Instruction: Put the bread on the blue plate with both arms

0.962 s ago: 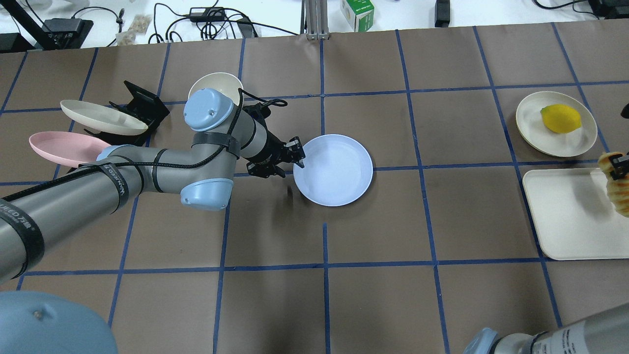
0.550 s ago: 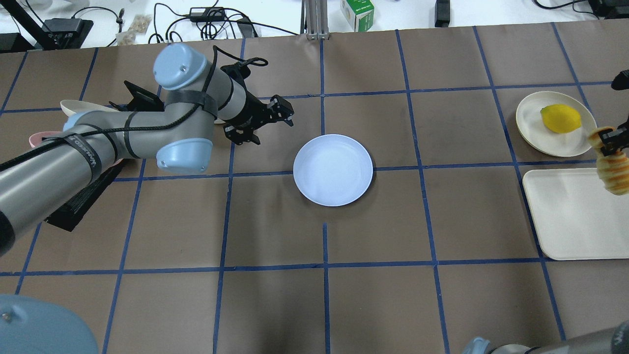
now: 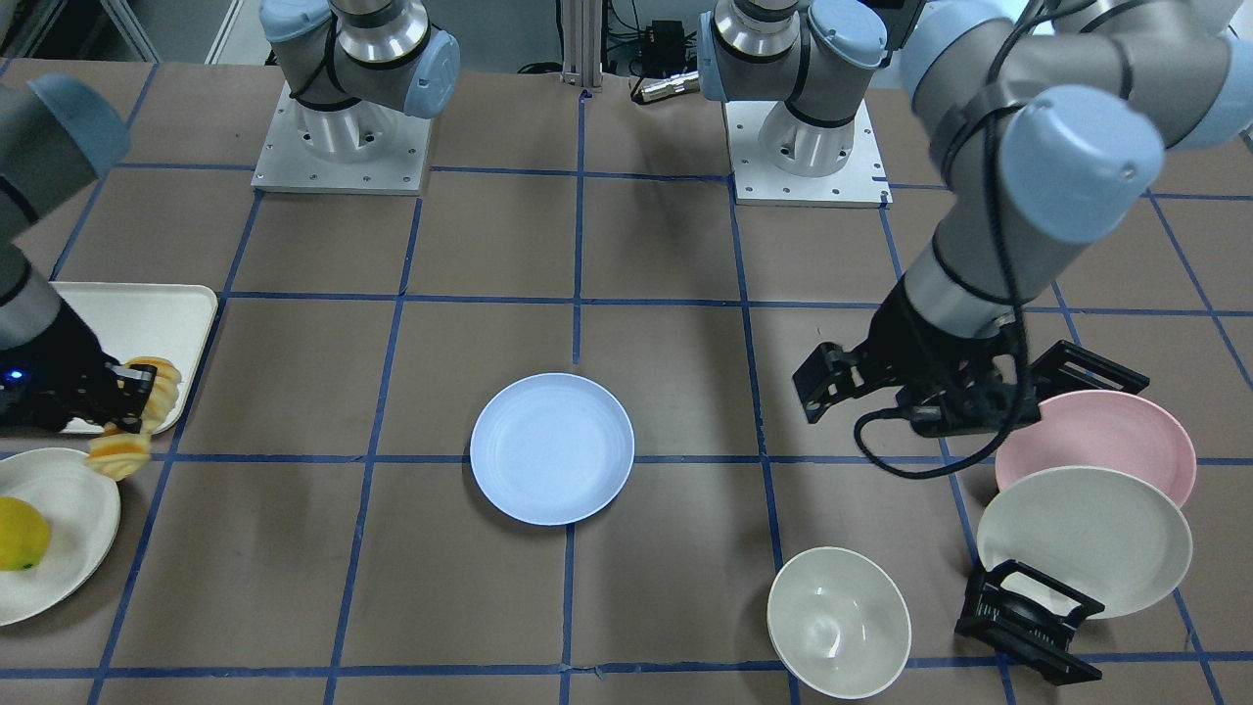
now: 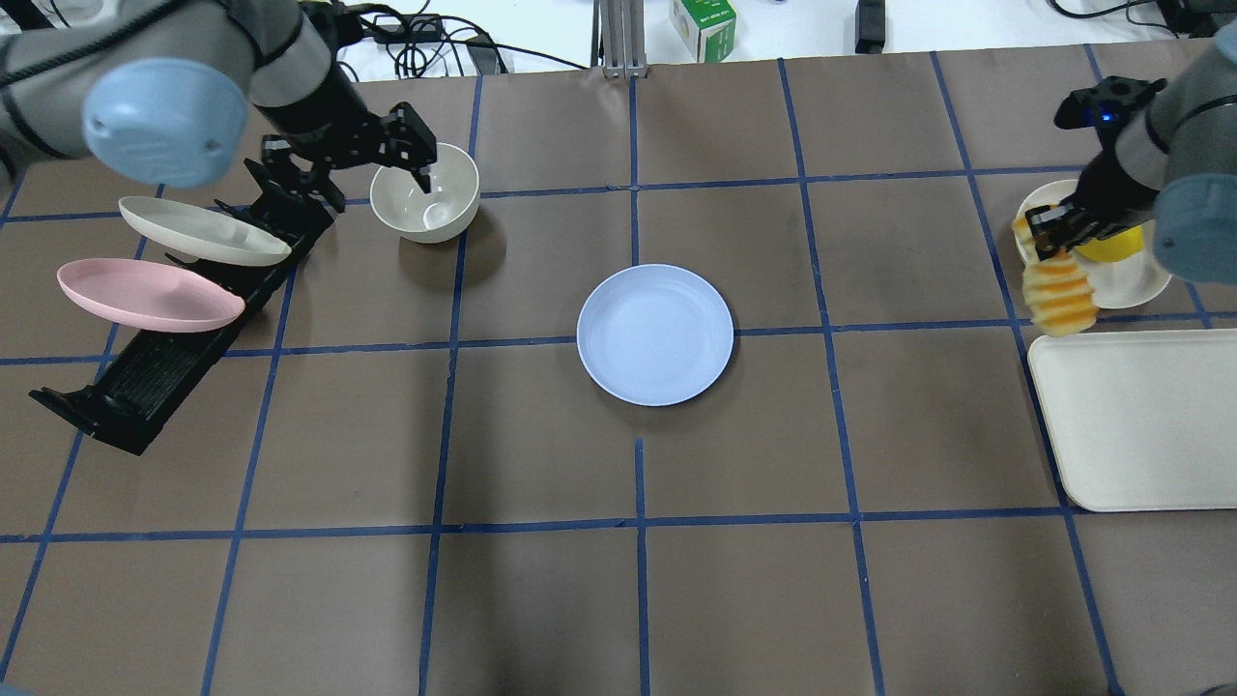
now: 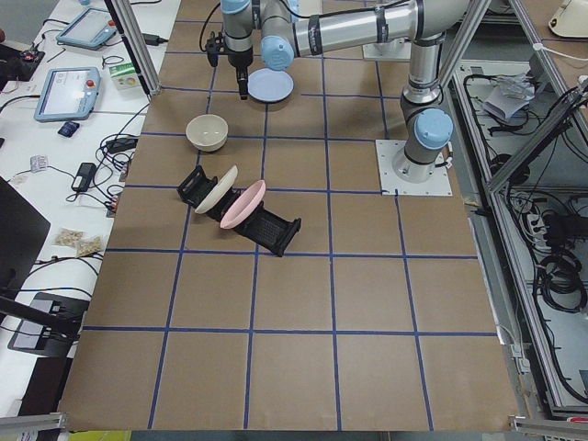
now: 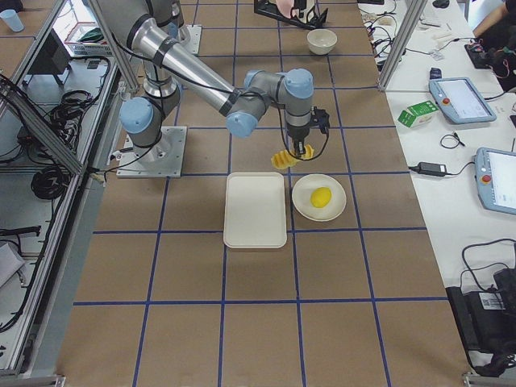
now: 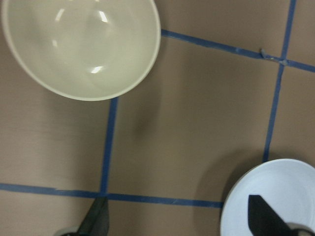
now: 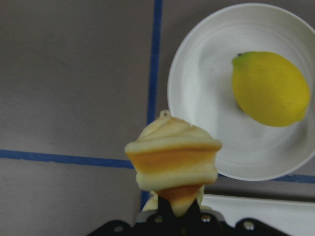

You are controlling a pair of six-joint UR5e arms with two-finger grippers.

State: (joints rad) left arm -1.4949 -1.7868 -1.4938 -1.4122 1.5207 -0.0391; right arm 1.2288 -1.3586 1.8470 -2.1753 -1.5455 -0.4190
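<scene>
Front-facing, blue plate (image 3: 551,448): lies flat on the table (image 3: 392,548), at its centre.
Front-facing, bread (image 3: 119,452): held clear of the table in the right gripper (image 3: 127,401), between the tray (image 3: 147,313) and the white plate (image 3: 73,529) carrying the lemon (image 3: 20,534).
Overhead, left gripper (image 4: 414,150): fingers spread wide, raised near the cream bowl (image 4: 425,208) and the plate rack (image 4: 145,382).
Overhead, right gripper: fingers closed on the bread's middle; the loaf hangs past the white plate's rim.
Left side, left gripper: appears just beside the blue plate; too small to read the fingers.
Right side, bread: hangs from the right gripper, just beside tray and white plate.
Left wrist, fingers (image 7: 98,221): two dark tips set far apart; cream bowl upper left, blue plate lower right.
Right wrist, bread: clamped around its middle, ridged body pointing away; lemon on the white plate behind.
</scene>
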